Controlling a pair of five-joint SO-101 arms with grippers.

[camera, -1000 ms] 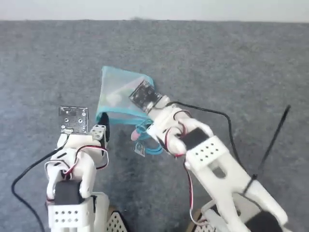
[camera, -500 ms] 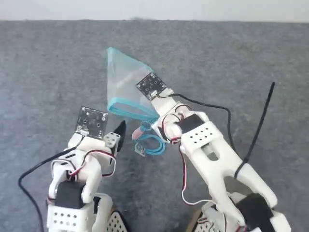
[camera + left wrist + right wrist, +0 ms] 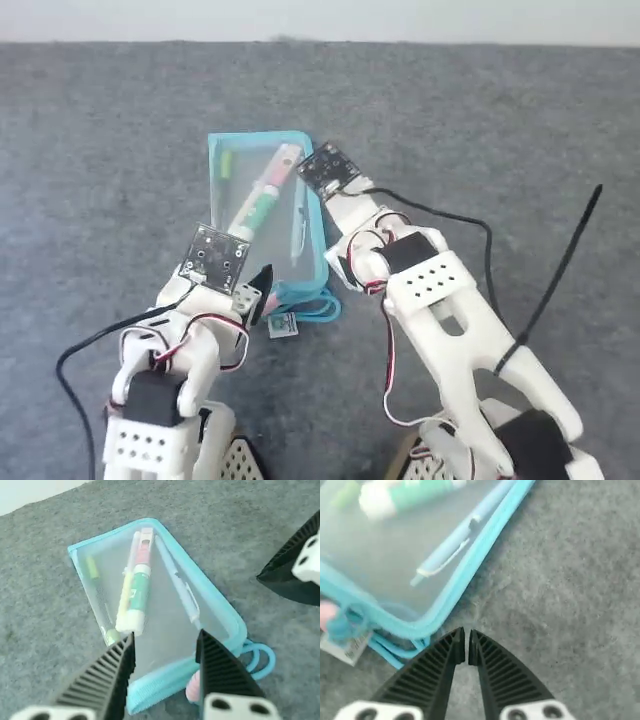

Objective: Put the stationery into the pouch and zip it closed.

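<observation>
1. The pouch (image 3: pixel 262 220) is lying flat on the bench (image 3: pixel 500 120), pens (image 3: pixel 140 587) inside, one end under the left hand (image 3: pixel 165 639).
2. That hand is hanging wide, gripping nothing.
3. The right hand (image 3: pixel 464 635) is sitting pinched shut, empty, pouch edge just ahead.

The pouch (image 3: pixel 265 215) lies flat on the table (image 3: pixel 110 130), so a claw can pass low over it. Bare table runs along its far end and its left long side, leaving room to come in there. The right long side is blocked by the right claw (image 3: pixel 464 636), fingers pressed together just beside the edge, with a black cable (image 3: pixel 440 215) arching behind it. The near end is crowded by the left claw (image 3: pixel 165 647), spread wide, and the pouch's loop (image 3: pixel 322 310).
</observation>
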